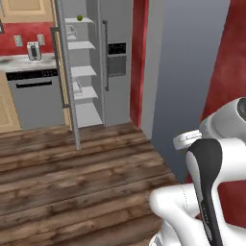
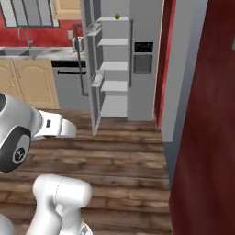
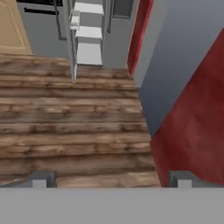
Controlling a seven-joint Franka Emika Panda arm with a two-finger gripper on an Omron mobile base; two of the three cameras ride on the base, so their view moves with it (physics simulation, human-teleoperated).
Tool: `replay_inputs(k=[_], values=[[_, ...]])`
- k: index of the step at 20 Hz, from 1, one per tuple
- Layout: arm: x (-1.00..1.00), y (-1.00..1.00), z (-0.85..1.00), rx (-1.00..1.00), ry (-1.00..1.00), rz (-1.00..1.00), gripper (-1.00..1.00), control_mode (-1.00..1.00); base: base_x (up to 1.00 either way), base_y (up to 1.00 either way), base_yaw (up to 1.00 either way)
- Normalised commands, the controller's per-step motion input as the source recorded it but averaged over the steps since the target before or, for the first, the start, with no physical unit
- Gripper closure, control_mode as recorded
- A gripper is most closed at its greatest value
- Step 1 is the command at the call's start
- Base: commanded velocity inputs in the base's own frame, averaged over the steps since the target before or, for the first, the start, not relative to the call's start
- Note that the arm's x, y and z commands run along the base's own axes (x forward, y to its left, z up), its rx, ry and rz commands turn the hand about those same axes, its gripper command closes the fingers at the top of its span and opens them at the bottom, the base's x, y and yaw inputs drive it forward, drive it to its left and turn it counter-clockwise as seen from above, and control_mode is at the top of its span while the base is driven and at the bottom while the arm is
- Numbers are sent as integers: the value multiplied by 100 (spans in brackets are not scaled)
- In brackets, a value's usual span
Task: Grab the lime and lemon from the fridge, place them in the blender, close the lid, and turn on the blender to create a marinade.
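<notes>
- left base view: fridge (image 1: 115,72) at the far end of the wood floor (image 1: 81,178), left door (image 1: 65,72) swung open, pale shelves bare but for the top one.
- small green fruit (image 1: 79,18) on that top shelf, well away from the arm; lime or lemon, cannot tell.
- hand view: gripper (image 3: 111,179) spread wide, nothing between the fingertips (image 3: 41,178), aimed over the floor toward the fridge.
- dishwasher (image 1: 33,96) just left of the fridge.

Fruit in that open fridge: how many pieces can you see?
1: a small green fruit sits on the top shelf of the fridge. I can't tell whether it is the lime or the lemon; another may be hidden behind the open door.
</notes>
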Motion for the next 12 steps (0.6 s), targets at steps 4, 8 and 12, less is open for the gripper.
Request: replay_inputs(k=[4,8,12], values=[[0,0,0,0,0,0,-100,100,100,-2,34],[0,0,0,0,0,0,-100,100,100,-14,33],[0,0,0,0,0,0,-100,100,100,-23,23]])
